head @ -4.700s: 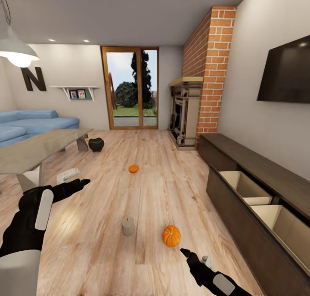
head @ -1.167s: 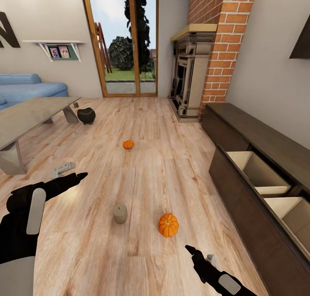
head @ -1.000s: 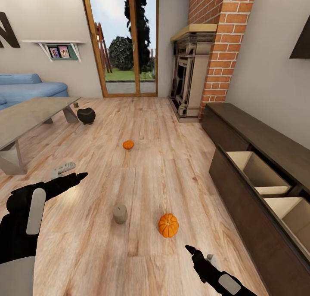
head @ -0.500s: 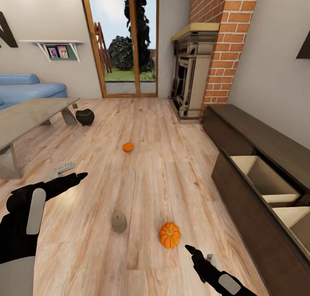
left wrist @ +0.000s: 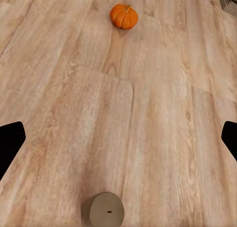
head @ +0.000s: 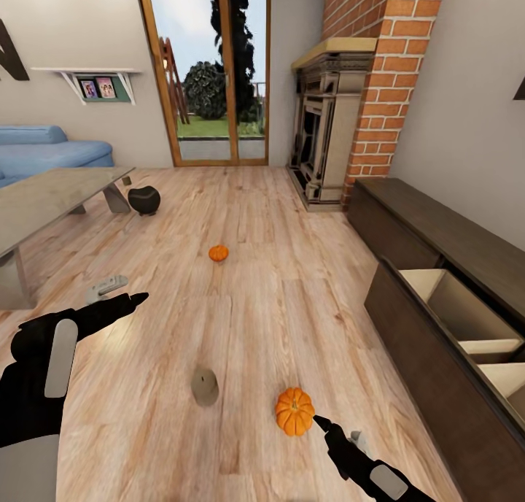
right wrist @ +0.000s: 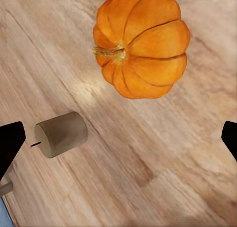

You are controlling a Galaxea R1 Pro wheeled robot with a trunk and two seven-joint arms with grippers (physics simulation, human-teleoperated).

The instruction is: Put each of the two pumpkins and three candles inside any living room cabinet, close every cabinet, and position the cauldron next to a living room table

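Note:
Two orange pumpkins lie on the wood floor: the near pumpkin (head: 294, 411) (right wrist: 143, 44) just ahead of my right gripper (head: 321, 422) (right wrist: 118, 138), and the far pumpkin (head: 218, 253) mid-room. A cream candle (head: 205, 387) (right wrist: 61, 134) (left wrist: 106, 210) stands left of the near pumpkin. A pumpkin (left wrist: 123, 16) lies well beyond the candle in the left wrist view. My left gripper (head: 135, 298) (left wrist: 118, 140) hovers over bare floor. Both grippers are open and hold nothing. The dark cabinet (head: 437, 341) runs along the right wall with two drawers pulled out. The black cauldron (head: 144, 199) sits by the table (head: 51, 195).
The grey thing near my left gripper is part of the gripper. A blue sofa (head: 44, 148) stands behind the table. The brick fireplace (head: 328, 130) and a glass door (head: 211, 71) are at the far end.
The whole view has shifted: the camera moved forward, so the candle, near pumpkin and drawers sit lower and closer. Both arms hold the same pose.

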